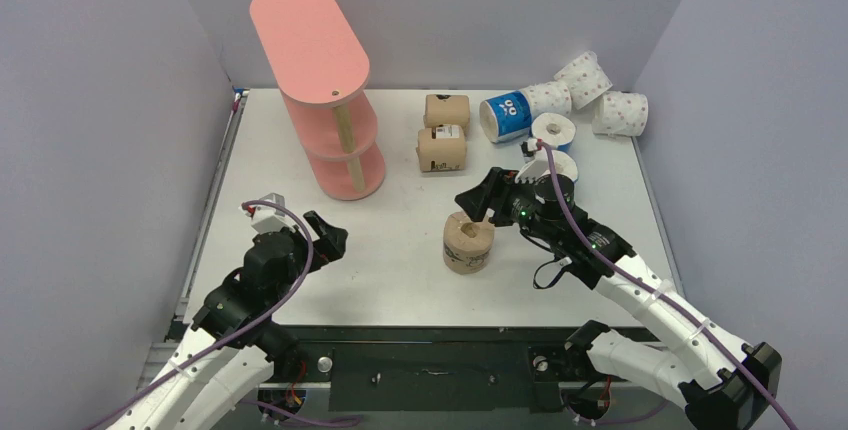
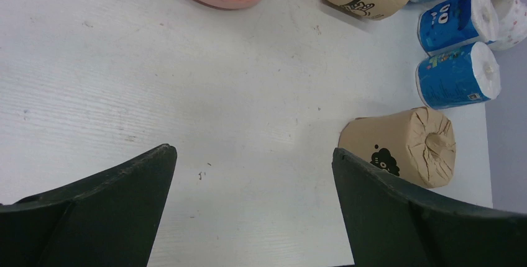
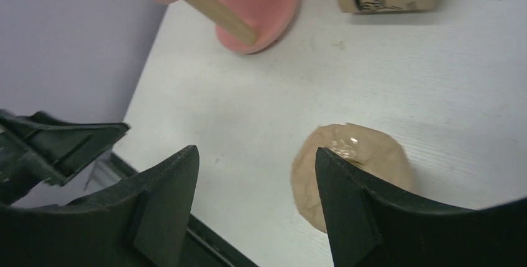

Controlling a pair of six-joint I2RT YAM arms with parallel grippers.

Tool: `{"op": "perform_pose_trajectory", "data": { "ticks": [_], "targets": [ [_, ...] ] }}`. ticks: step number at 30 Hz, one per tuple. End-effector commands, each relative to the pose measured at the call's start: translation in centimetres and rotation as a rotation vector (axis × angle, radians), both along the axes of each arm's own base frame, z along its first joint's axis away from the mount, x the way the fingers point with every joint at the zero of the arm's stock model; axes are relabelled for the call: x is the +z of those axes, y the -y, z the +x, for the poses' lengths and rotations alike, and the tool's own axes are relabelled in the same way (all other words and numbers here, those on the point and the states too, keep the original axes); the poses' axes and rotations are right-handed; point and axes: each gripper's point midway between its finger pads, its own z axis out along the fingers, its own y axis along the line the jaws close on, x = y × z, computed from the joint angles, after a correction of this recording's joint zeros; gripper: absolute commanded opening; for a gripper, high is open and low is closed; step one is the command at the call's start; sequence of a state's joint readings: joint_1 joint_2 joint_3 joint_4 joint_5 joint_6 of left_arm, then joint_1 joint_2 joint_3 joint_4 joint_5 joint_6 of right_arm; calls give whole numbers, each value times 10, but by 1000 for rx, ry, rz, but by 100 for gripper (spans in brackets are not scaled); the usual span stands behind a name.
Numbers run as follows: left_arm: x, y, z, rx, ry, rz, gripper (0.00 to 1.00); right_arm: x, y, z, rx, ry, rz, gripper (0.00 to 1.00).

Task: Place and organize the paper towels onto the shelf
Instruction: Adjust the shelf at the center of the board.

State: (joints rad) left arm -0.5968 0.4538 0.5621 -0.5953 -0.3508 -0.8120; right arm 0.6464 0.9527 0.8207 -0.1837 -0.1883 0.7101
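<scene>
Under the right gripper (image 3: 256, 154) stands a brown roll (image 3: 371, 151).

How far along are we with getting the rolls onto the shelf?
Done: nothing yet; the shelf shows no rolls on the tiers in view. In hand: nothing held; the right hand is open by an upright brown roll, and the left hand is open too. Left: all nine, that roll plus two more brown rolls, the blue rolls and the dotted rolls.
</scene>
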Motion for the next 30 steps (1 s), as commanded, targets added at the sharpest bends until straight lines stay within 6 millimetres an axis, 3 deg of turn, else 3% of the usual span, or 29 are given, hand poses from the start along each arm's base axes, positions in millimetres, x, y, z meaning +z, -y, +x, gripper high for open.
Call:
{"op": "perform_pose_trajectory", "data": {
  "ticks": [1, 7, 15, 18, 19, 20, 21, 22, 26, 29, 30],
  "targets": [
    [36, -9, 8, 35, 87, 19, 96, -41, 63, 10, -229, -45, -293, 65],
    [52, -19, 20, 115, 106, 54, 96, -82, 79, 6, -267, -117, -378, 69],
    [75, -39, 44, 288, 120, 38, 96, -107, 80, 16, -274, -175, -401, 70],
    [72, -42, 56, 309, 97, -27, 96, -110, 79, 18, -266, -186, -387, 70],
    [73, -54, 63, 352, 102, -57, 96, -111, 78, 18, -267, -186, -385, 70],
    [69, -49, 67, 329, 80, -109, 96, -110, 78, 19, -265, -185, -381, 70],
    [69, -64, 76, 380, 93, -146, 96, -110, 78, 19, -266, -183, -379, 70],
    [65, -55, 80, 336, 64, -213, 96, -109, 79, 19, -266, -181, -377, 70],
    [57, -57, 111, 310, 35, -415, 98, -102, 80, 17, -266, -163, -352, 70],
    [69, -55, 129, 260, 97, -533, 100, -94, 79, 14, -261, -145, -323, 70],
    [68, -57, 133, 265, 92, -550, 96, -91, 79, 13, -259, -140, -317, 70]
  ]
}}
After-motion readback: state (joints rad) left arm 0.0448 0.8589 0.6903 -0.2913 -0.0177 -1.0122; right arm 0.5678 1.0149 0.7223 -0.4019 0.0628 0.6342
